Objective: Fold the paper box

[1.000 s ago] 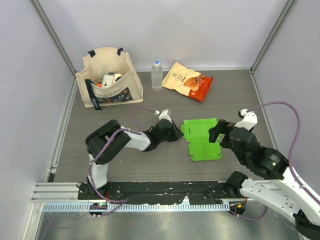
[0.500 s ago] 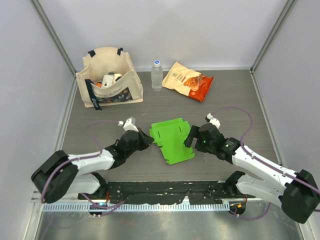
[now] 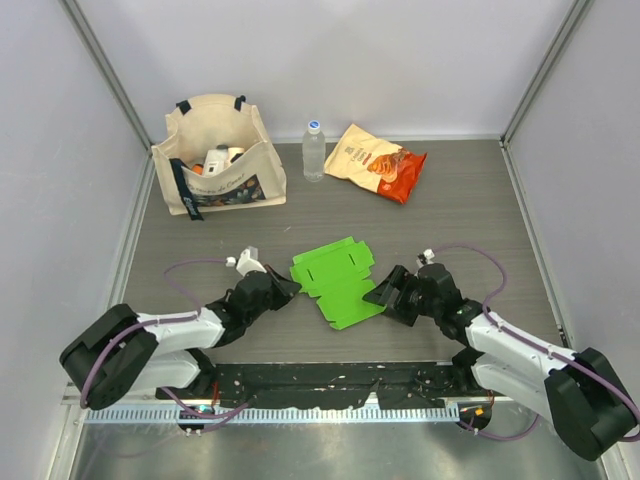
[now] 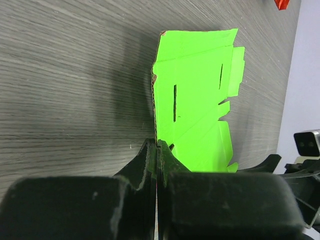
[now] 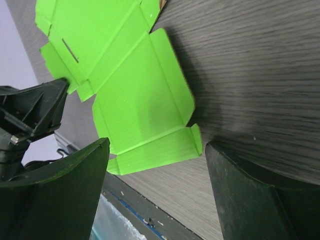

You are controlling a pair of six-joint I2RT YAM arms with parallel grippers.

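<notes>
The green box (image 3: 335, 283) lies unfolded as a flat sheet on the grey counter (image 3: 470, 210), between the two arms. The left end effector (image 3: 285, 290) meets the box's left edge; the left wrist view shows its fingers (image 4: 145, 160) pinched narrowly together on that edge of the card (image 4: 195, 95), which rises off the counter there. The right end effector (image 3: 385, 295) sits at the box's right side, jaws spread wide. In the right wrist view one small flap of the box (image 5: 130, 85) lies between its two fingers (image 5: 75, 175), and neither visibly touches the card. Beyond the box, toward the back wall, stand a canvas tote (image 3: 220, 150) to the left, a water bottle (image 3: 314, 150) straight behind, and an orange snack bag (image 3: 375, 160) to the right.
</notes>
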